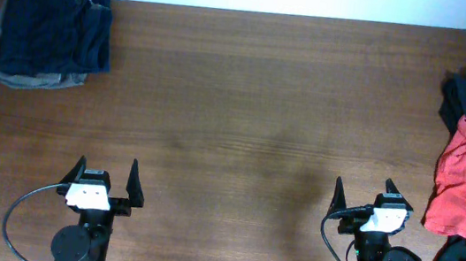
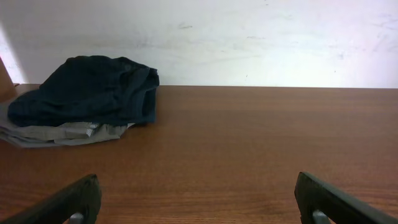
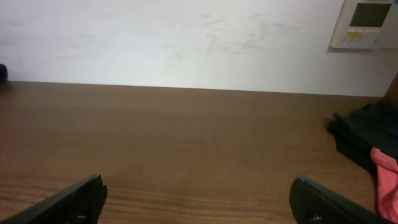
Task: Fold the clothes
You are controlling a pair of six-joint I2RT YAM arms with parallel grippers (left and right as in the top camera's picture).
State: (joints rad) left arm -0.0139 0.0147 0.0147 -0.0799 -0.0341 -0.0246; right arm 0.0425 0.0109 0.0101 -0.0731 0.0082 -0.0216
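As you plan the reach, left gripper point(image 1: 106, 168): jaws wide, empty.
right gripper point(image 1: 364, 189): jaws wide, empty, the nearer arm.
unfolded clothes point(image 1: 465, 187): at its 3 o'clock, long axis 12-to-6.
folded pile point(image 1: 54, 28): 11 o'clock of left gripper.

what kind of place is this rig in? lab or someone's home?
Probably a lab or test room, not a home: wooden table against a plain white wall, a control panel on that wall, left claw and right claw open at the near edge, clothes piled at both ends.
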